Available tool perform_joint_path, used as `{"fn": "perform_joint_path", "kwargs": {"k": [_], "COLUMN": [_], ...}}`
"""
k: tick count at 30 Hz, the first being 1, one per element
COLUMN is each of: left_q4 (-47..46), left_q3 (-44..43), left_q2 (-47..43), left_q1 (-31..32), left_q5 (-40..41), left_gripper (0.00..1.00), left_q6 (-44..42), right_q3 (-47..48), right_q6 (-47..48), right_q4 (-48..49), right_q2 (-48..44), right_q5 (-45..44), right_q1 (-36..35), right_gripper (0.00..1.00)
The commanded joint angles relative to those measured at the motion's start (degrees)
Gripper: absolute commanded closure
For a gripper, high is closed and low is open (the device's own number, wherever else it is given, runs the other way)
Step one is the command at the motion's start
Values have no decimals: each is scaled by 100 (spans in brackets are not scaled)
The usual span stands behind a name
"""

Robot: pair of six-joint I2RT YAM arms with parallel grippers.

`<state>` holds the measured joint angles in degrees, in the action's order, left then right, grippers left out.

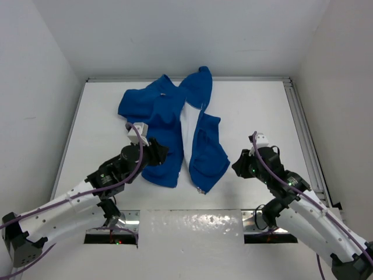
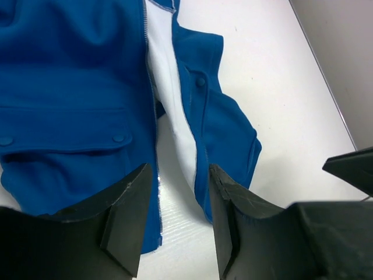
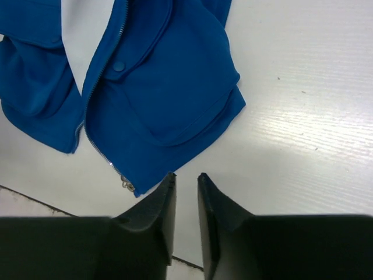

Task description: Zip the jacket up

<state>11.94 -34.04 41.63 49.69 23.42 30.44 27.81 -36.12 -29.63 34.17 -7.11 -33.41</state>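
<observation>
The royal-blue jacket (image 1: 205,153) lies unzipped in the middle of the white table, its two front panels spread apart with bare table between them. My left gripper (image 1: 162,153) is open and hovers over the left panel's lower hem. In the left wrist view the gripper (image 2: 180,175) straddles the gap between the two zipper edges (image 2: 156,116). My right gripper (image 1: 236,166) sits just right of the right panel. In its wrist view the gripper (image 3: 186,176) is narrowly open and empty, near the hem corner with the silvery zipper pull (image 3: 125,184).
A metal rail (image 1: 304,128) runs along the table's right side and white walls enclose the back and sides. Two dark slots (image 1: 111,235) sit at the near edge by the arm bases. My right arm's dark tip (image 2: 349,169) shows in the left wrist view.
</observation>
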Motion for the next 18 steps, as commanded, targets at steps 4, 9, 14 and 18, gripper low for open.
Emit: {"fn": "perform_joint_path", "kwargs": {"k": [4,9,14,18], "left_q4": [-105,158,415,449], "left_q3": [56,187,170,64], "left_q2": [152,1047,2077,2490], "left_q1": [-3,-3,-3,5], "left_q5": [-381,-672,-549,-531], "left_gripper": [68,98,99,86], "left_q6": [-178,-56,32,-37], "right_q3": [5,-22,-83,-109], "right_q6": [61,61,61,70], "right_q4": [229,396,616,625], "right_q2": [142,283,554,555], "right_q5": [202,526,834,878], "right_q1": [-8,1,-8,1], "right_gripper": [96,100,100,100]}}
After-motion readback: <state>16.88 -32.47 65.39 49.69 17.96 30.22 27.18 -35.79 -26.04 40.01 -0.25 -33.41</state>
